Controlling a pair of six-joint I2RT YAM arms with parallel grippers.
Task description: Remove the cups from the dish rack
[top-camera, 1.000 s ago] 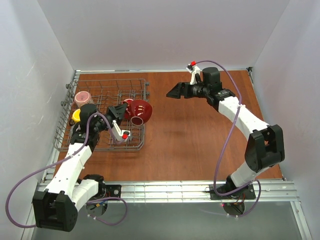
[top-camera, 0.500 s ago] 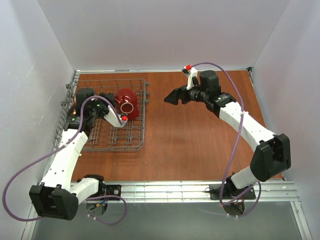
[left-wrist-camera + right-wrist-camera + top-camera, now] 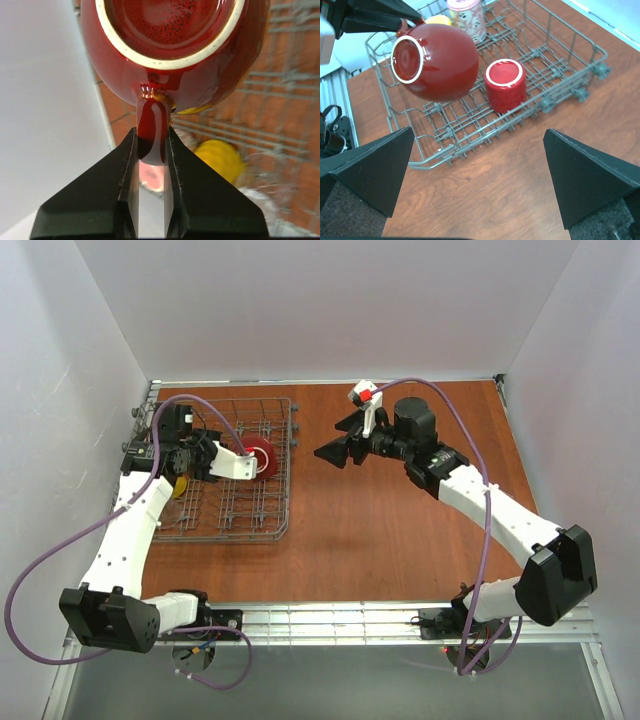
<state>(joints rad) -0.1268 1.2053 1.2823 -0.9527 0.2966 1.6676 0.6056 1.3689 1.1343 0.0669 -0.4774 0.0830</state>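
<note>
A: Swinging the round red mug (image 3: 262,455) back over the far half of the dish rack (image 3: 255,520)? A second ago it hung over the middle of the right edge.
B: Yes. The left gripper (image 3: 150,150) stays pinched tight on its handle, with the mug clear of the wires. The right gripper (image 3: 332,443), spread wide and empty, has closed in on the rack.
A: A handover, I'd guess. No cup is on the table yet, and the small red cup (image 3: 505,85) sits upturned inside

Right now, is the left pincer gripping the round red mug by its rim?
No, the left pincer is shut on the handle of the red mug, not on its rim.
</note>
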